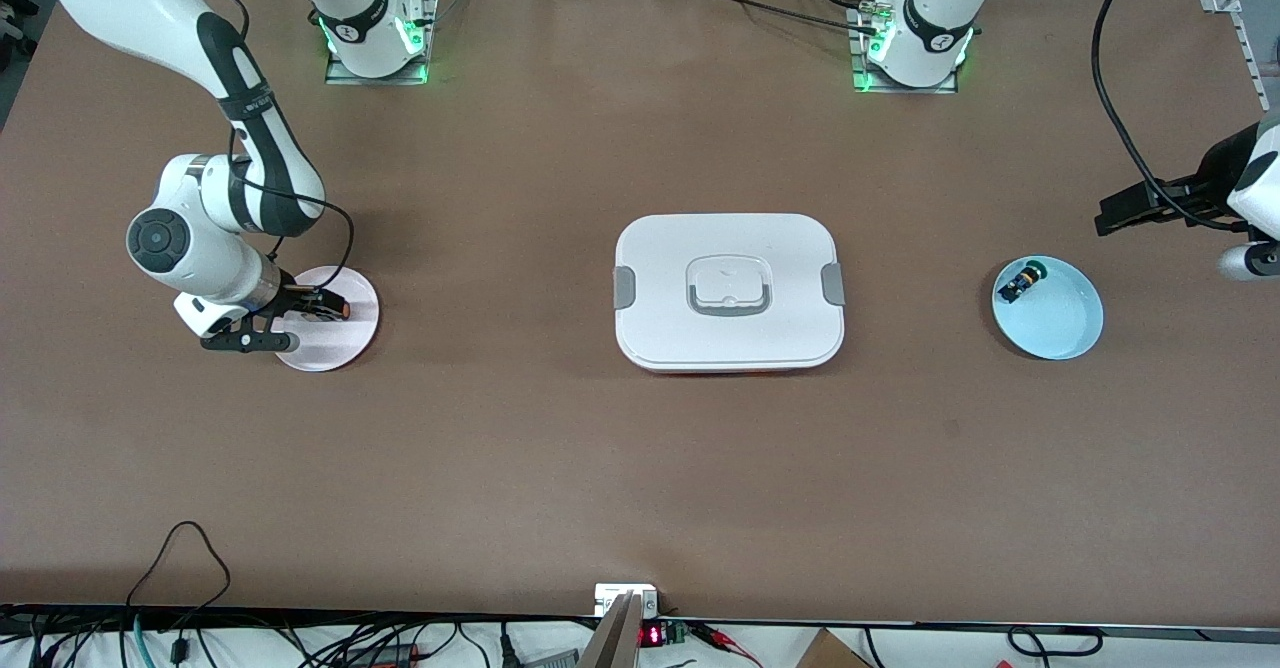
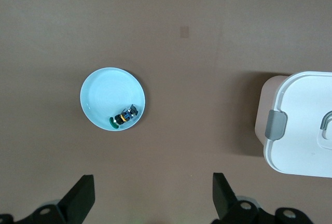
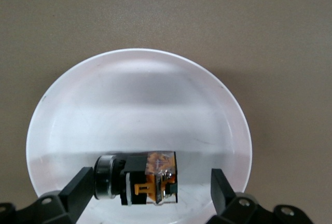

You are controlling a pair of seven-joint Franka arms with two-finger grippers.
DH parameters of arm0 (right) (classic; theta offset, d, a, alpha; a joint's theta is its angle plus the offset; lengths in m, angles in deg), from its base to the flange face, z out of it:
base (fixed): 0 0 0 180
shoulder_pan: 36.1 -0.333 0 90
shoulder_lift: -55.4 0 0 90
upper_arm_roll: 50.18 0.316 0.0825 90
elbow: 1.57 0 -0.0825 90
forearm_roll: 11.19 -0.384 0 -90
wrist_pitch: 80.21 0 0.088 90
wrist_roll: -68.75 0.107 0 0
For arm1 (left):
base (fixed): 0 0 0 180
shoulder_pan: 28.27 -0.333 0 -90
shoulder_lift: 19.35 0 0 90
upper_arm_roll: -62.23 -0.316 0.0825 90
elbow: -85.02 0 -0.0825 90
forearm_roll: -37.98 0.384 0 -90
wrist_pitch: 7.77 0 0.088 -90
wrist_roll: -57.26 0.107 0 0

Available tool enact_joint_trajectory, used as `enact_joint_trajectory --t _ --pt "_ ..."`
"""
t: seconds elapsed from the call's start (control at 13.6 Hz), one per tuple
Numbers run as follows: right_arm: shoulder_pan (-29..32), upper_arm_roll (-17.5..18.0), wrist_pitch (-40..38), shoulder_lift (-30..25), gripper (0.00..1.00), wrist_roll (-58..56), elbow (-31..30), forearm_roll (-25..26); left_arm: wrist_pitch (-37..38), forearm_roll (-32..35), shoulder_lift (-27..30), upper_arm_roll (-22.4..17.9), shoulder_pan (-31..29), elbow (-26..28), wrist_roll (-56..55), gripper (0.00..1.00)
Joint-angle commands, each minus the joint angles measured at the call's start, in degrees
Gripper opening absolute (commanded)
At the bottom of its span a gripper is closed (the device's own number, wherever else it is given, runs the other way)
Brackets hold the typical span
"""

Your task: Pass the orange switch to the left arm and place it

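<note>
The orange switch (image 1: 335, 305) lies on its side on a pale pink plate (image 1: 330, 350) toward the right arm's end of the table. My right gripper (image 1: 310, 321) is low over that plate, open, with the switch (image 3: 140, 178) between its fingers; one finger is at the cap, the other stands clear. The plate shows in the right wrist view (image 3: 140, 105). The white box (image 1: 730, 293) sits closed mid-table. My left gripper (image 1: 1105, 218) is open and empty, held over bare table beside a light-blue plate (image 1: 1065, 328); it shows in the left wrist view (image 2: 153, 193).
A black switch with a green cap (image 1: 1022, 281) lies in the light-blue plate at the left arm's end, also in the left wrist view (image 2: 123, 117). The box's end with a grey clip (image 2: 275, 125) shows there too. Cables run along the table's near edge.
</note>
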Motion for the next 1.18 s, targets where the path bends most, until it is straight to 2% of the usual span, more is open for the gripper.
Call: enact_joint_trajectory --t 0.0,0.22,0.29,0.66,0.81,1.03,1.1 --pt "-1.29 0.27 1.3 0.52 1.0 1.14 -0.34 -0.3 0.85 -0.39 0.35 0.19 -0.4 -0.27 0.26 1.0" --pt "-1.65 0.27 1.39 1.04 1.0 1.14 -0.34 -0.39 3.9 -1.0 0.44 0.02 -0.57 -1.23 0.26 1.0" --pt "-1.56 0.27 1.39 1.04 1.0 1.06 -0.34 -0.39 5.31 -0.91 0.44 -0.07 -0.66 -3.76 0.26 1.0" --pt "-1.3 0.27 1.74 2.18 1.0 0.09 -0.43 -0.3 5.86 0.05 0.44 -0.86 -0.75 -9.58 1.04 1.0" --pt "-1.3 0.27 1.83 2.27 1.0 0.09 -0.52 -0.3 5.86 -0.9 0.44 -1.3 -1.71 -9.76 2.45 1.0" --pt "-1.3 0.27 1.83 2.63 0.99 0.0 -0.43 -0.3 7.51 -11.52 0.18 -3.83 -5.66 -8.8 4.47 1.0" --pt "-1.3 0.27 1.83 2.71 0.94 0.0 -0.43 -0.3 9.18 -15.99 0.0 -5.94 -6.28 -8.62 5.0 1.0"
